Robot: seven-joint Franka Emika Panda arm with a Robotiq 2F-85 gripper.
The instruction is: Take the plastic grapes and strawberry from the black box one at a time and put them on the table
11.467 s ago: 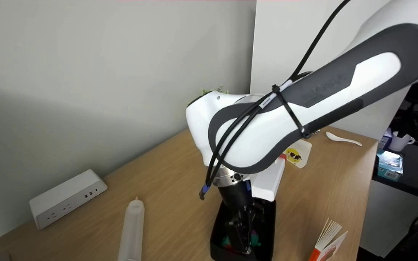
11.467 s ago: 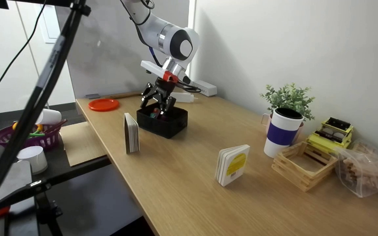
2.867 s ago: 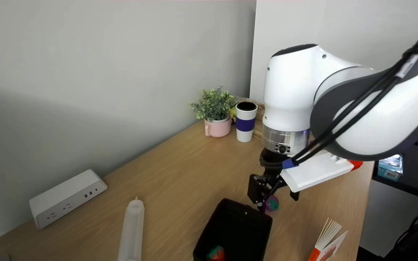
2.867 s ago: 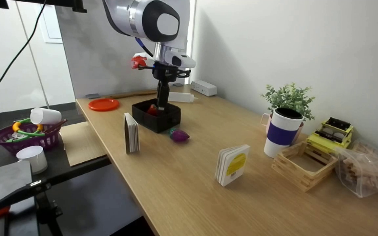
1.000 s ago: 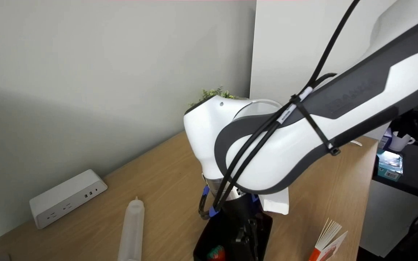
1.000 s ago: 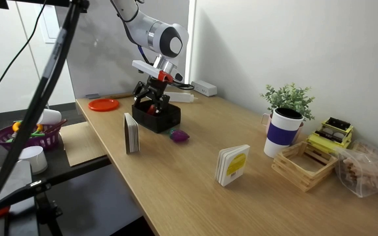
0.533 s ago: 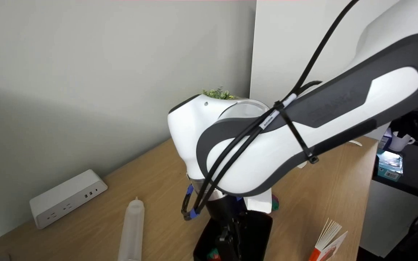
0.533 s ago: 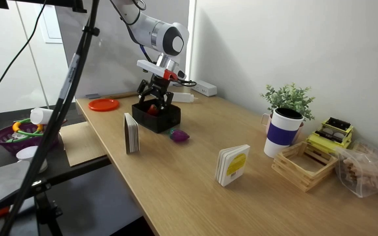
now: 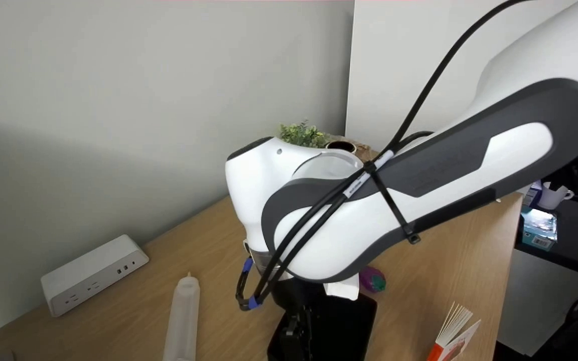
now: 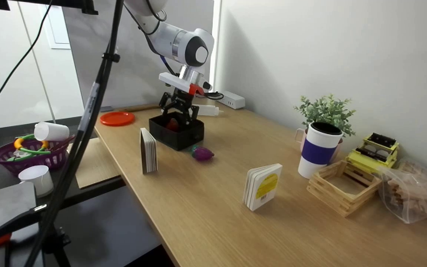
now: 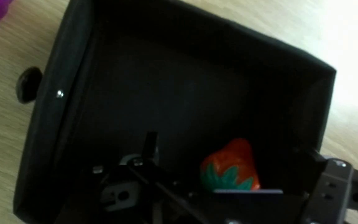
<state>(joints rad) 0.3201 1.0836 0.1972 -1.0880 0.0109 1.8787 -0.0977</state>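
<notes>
Now we judge: step in hand is picking strawberry [image 11: 232, 166], lying in black box [image 11: 65, 65]. Next move probably calls for gripper [image 10: 177, 117], fingers spread and holding nothing, to settle around it and close. We see strawberry glossy red, jagged green at one end. Plastic grapes [image 10: 201, 152] already on table [image 10: 222, 178], just beside box.

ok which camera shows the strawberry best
Wrist view: the strawberry shows large, red with green leaves. In an exterior view it's a dim red patch inside the black box; in an exterior view the gripper apparently hides it.
</notes>
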